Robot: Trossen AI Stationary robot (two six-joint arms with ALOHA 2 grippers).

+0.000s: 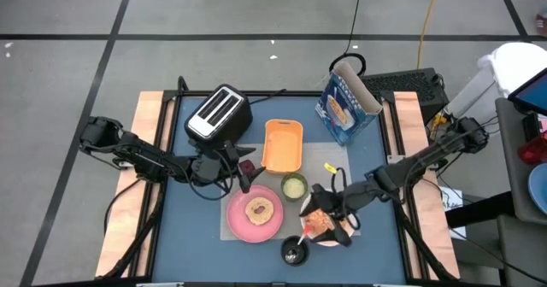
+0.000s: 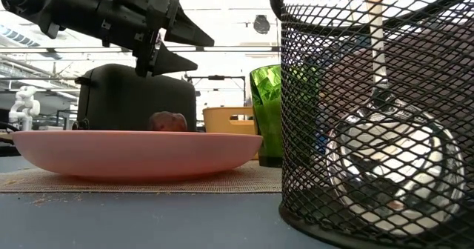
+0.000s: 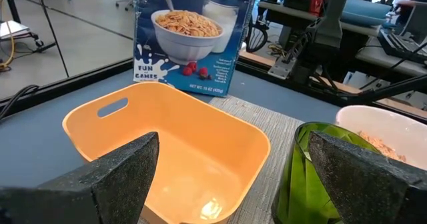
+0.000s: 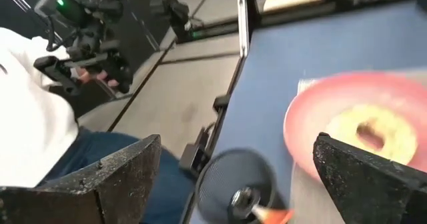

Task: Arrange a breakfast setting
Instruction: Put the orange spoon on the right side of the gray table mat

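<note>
The pink plate (image 1: pixel 254 214) lies on a grey mat with the toast (image 1: pixel 259 208) on it. A dark-red fruit (image 2: pixel 169 121) shows behind the plate's rim. My left gripper (image 1: pixel 244 174) is open above the plate's far left edge, pointing at the orange tray (image 3: pixel 167 151). The green cup (image 1: pixel 293 185) stands just in front of the tray. The white bowl (image 3: pixel 380 127) holds cereal and is mostly hidden under my right gripper (image 1: pixel 327 214), which is open above it. The red-handled spoon (image 2: pixel 385 138) stands in a black mesh cup (image 1: pixel 293 251). The blue cereal box (image 1: pixel 346 103) stands at the far right.
The black-and-silver toaster (image 1: pixel 218 114) stands at the far left, close behind my left arm. The mesh cup stands near the table's near edge, just beside my right gripper. A person (image 4: pixel 40 117) sits beyond the table's near edge in the right wrist view.
</note>
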